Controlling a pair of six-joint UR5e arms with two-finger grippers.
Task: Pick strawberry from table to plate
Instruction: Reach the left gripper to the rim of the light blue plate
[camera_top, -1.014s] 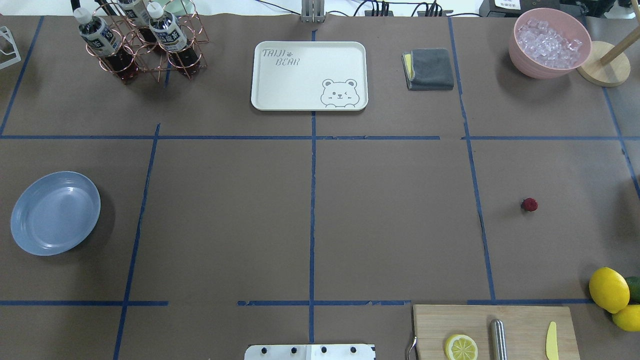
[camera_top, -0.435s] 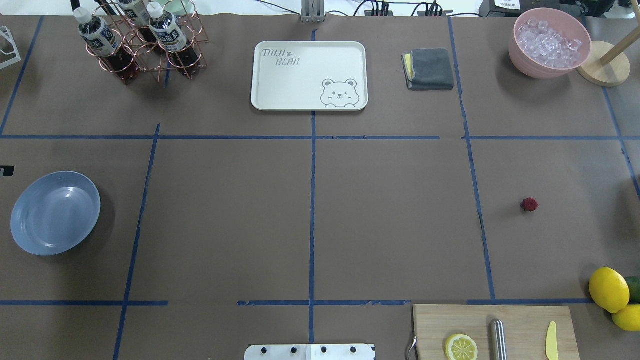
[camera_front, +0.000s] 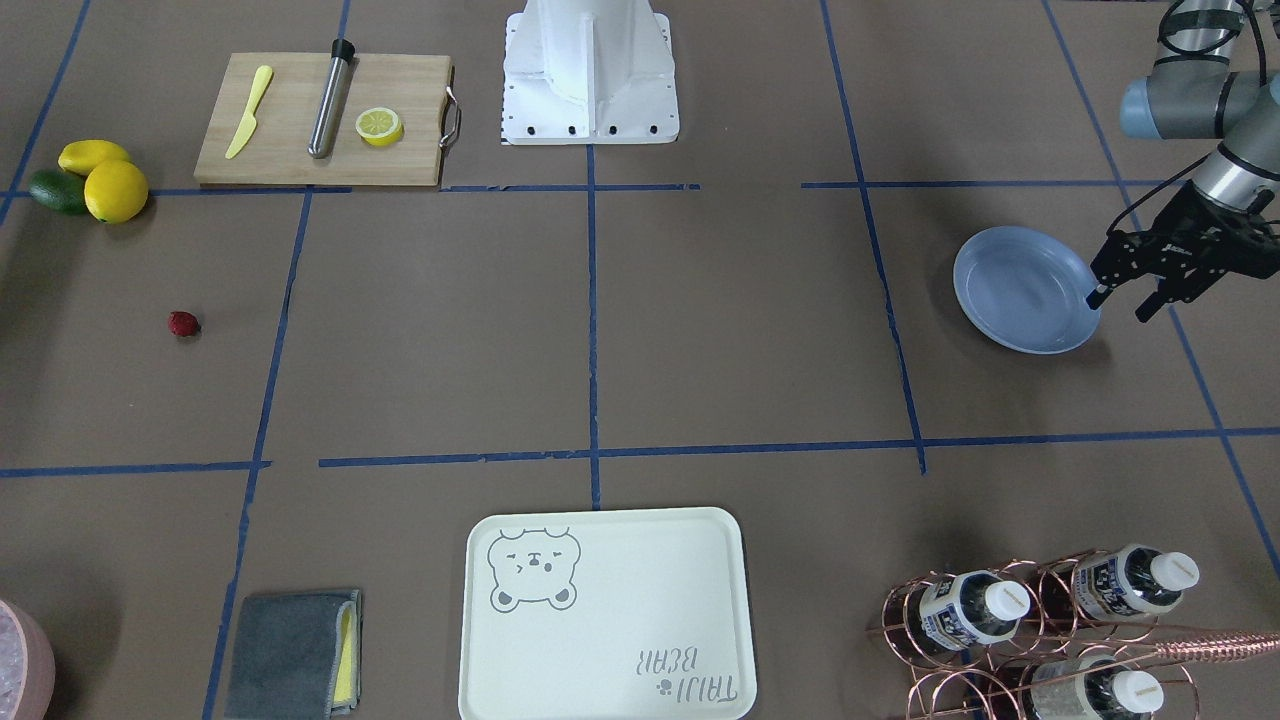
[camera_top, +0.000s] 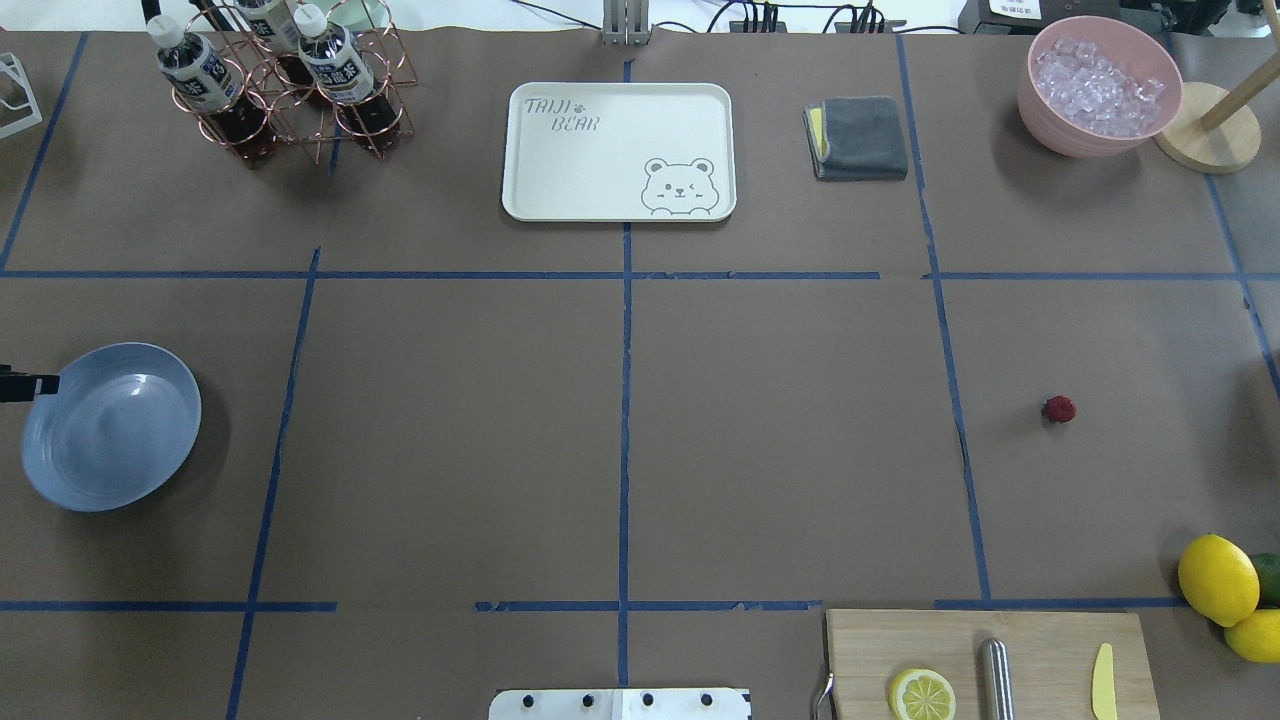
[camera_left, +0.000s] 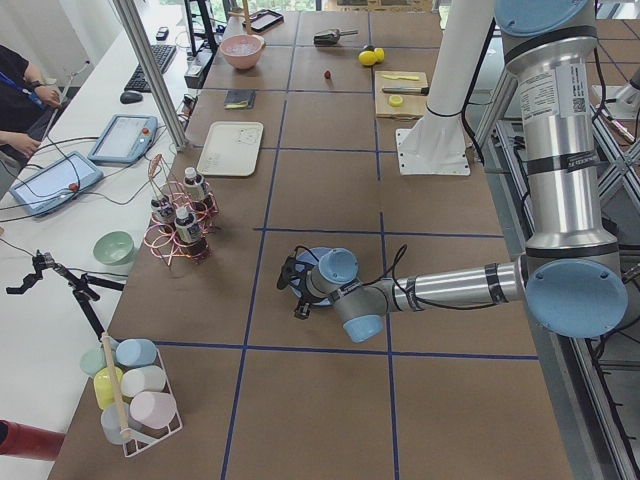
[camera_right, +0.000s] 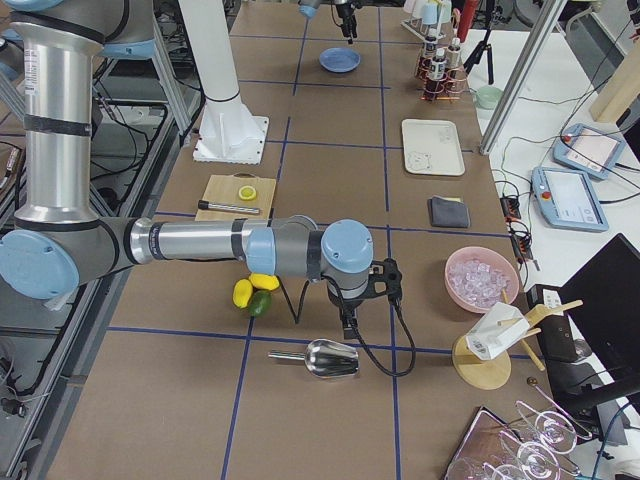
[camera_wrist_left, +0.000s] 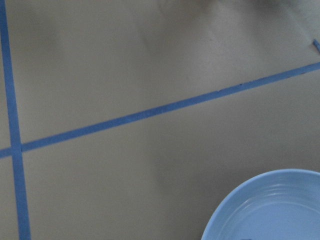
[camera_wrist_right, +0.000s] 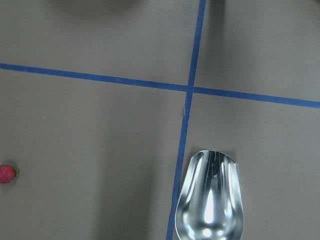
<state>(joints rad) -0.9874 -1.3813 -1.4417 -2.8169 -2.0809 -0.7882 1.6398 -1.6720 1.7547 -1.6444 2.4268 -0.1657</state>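
The small red strawberry (camera_top: 1058, 408) lies alone on the brown-paper table (camera_top: 780, 420), on the robot's right side; it also shows as the strawberry (camera_front: 183, 323) and the strawberry (camera_wrist_right: 7, 173). The light-blue plate (camera_top: 110, 427) sits far across on the left with nothing on it. My left gripper (camera_front: 1118, 306) hovers at the outer rim of the plate (camera_front: 1025, 290), open and holding nothing; only one fingertip (camera_top: 30, 385) reaches into the overhead view. My right gripper (camera_right: 348, 322) shows only in the exterior right view, open and empty.
A cream bear tray (camera_top: 600, 160), grey cloth (camera_top: 860, 138), pink bowl of ice (camera_top: 1040, 100) and bottle rack (camera_top: 280, 90) line the far edge. A cutting board (camera_top: 1050, 640) with a lemon half, and lemons (camera_top: 1217, 578), sit near right. A metal scoop (camera_wrist_right: 212, 200) lies below the right wrist.
The left gripper's fingertip has come into the overhead view from the left edge and moved down to the plate's rim. The strawberry and plate have not moved.
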